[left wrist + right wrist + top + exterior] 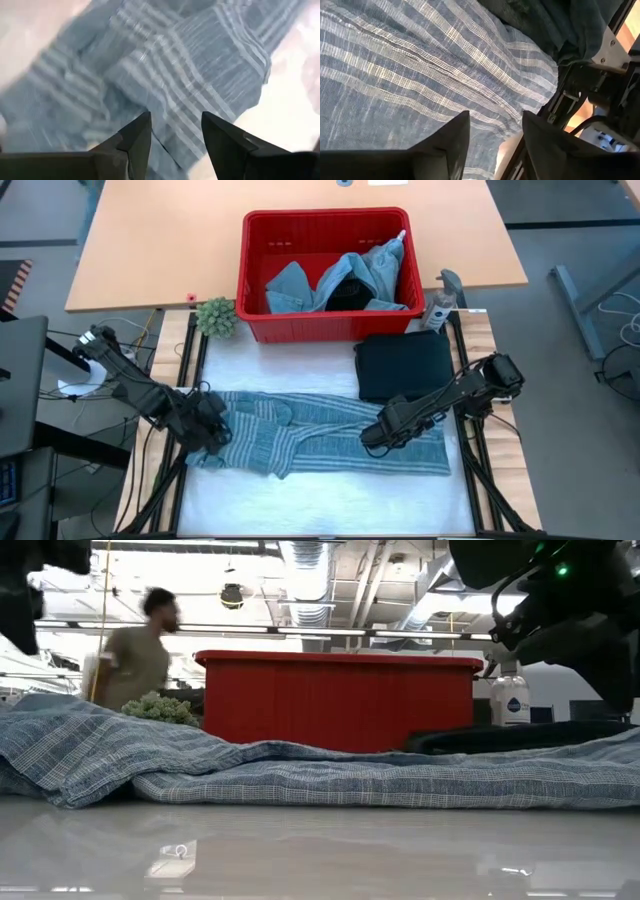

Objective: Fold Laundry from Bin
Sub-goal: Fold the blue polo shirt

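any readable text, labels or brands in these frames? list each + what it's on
None readable.
Pump bottle beside the red bin: has a label, too small and blurred to read.
Striped cloth, folded black garment, laundry in the bin: no print or tags visible.

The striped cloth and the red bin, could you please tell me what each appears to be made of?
The striped cloth looks like a thin woven fabric, matte, blue-grey with pale thread stripes; the weave shows in the wrist views, and it rumples softly. The red bin looks like moulded plastic, smooth with a slight sheen, with stiff walls and a rolled rim.
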Available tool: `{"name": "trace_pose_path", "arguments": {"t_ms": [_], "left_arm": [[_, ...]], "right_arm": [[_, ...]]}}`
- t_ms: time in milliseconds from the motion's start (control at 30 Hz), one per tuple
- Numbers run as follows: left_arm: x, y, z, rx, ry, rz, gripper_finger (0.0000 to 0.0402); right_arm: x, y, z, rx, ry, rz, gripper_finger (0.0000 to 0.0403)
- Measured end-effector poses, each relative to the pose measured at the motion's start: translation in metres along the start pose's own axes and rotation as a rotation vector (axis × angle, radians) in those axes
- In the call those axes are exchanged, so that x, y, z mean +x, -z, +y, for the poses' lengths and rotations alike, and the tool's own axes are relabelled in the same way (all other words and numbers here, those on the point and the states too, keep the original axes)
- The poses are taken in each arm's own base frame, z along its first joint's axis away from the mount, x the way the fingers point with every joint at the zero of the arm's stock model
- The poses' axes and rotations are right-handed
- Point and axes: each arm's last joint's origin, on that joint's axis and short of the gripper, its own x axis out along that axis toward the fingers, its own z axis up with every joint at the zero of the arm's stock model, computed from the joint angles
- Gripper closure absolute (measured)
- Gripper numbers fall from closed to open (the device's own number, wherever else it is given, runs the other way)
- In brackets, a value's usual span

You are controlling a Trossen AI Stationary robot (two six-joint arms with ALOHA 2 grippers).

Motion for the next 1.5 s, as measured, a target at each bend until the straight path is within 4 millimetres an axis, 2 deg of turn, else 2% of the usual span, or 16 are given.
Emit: {"name": "trace_pose_path", "arguments": {"t_ms": [233,600,733,833,967,1033,1167,1300,1500], "left_arm": [[0.014,0.028,0.002,-0.246,-0.088,0.132,0.0262],[0.037,0.055,-0.01,-0.249,-0.245,0.187,0.028],[0.043,0.057,-0.018,-0.265,-0.203,0.176,0.0283],[0.044,0.058,-0.023,-0.271,-0.163,0.184,0.0311],[0.041,0.062,-0.027,-0.262,-0.113,0.261,0.0387],[0.04,0.066,-0.03,-0.252,-0.085,0.314,0.0395],[0.034,0.078,-0.029,-0.212,-0.099,0.425,0.0401],[0.03,0.088,-0.025,-0.2,-0.145,0.486,0.0401],[0.027,0.09,-0.017,-0.143,-0.213,0.455,0.0401]], "right_arm": [[0.0,0.0,0.0,-0.012,0.004,-0.03,0.0189],[0.0,0.004,0.001,-0.046,0.007,-0.062,0.0188],[0.0,0.003,0.0,-0.052,0.009,-0.078,0.0188],[0.0,0.003,0.0,-0.072,0.01,-0.086,0.0188],[0.0,0.003,0.001,-0.097,0.011,-0.086,0.0188],[0.0,0.005,0.001,-0.102,0.011,-0.089,0.0188],[0.0,0.014,0.003,-0.155,-0.009,-0.107,0.0188],[-0.003,0.034,0.006,-0.272,-0.036,-0.143,0.0188],[-0.006,0.062,0.008,-0.376,-0.077,-0.189,0.0188]]}}
